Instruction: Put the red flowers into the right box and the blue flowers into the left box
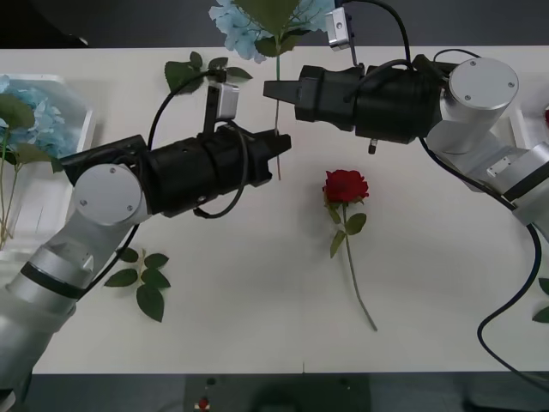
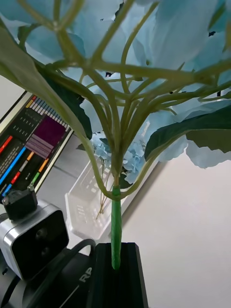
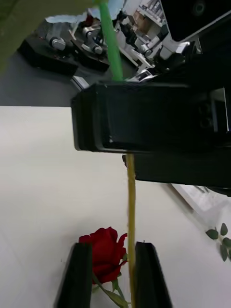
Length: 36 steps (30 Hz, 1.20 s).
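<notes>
A pale blue flower (image 1: pixel 244 24) hangs over the table's far edge, its thin stem (image 1: pixel 277 116) running down toward me. My right gripper (image 1: pixel 268 90) is shut on that stem; the right wrist view has the stem (image 2: pixel 115 226) entering the black fingers (image 2: pixel 118 276). My left gripper (image 1: pixel 281 144) is open around the lower stem (image 3: pixel 130 207), which lies close to one finger (image 3: pixel 147 276). One red flower (image 1: pixel 346 185) lies on the table to the right of the grippers. The left box (image 1: pixel 53 202) at far left holds blue flowers (image 1: pixel 30 107). The right box (image 1: pixel 523 133) peeks out behind the right arm.
Loose leaf sprigs lie at the front left (image 1: pixel 146 279), at the far side (image 1: pixel 193 73) and at the right edge (image 1: pixel 542 300). Bare table stretches along the front edge. The two arms nearly meet at the table's middle.
</notes>
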Each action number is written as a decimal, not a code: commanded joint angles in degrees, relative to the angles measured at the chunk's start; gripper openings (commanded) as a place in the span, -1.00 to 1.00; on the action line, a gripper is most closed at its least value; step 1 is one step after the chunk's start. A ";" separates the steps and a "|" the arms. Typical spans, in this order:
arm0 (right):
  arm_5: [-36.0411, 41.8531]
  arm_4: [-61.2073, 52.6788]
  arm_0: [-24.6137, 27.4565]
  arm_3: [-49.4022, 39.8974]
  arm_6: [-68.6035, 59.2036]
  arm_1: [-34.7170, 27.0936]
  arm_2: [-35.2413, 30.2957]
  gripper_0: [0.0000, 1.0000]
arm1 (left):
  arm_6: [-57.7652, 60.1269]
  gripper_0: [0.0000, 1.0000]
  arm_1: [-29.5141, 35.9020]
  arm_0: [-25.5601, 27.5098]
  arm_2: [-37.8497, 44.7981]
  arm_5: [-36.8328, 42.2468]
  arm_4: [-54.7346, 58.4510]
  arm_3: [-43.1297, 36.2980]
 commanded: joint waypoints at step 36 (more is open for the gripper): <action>9.83 10.58 -3.38 -6.47 -7.54 -15.67 2.86 0.93 | 10.73 -1.00 2.21 -0.98 36.60 40.50 -2.80 -0.46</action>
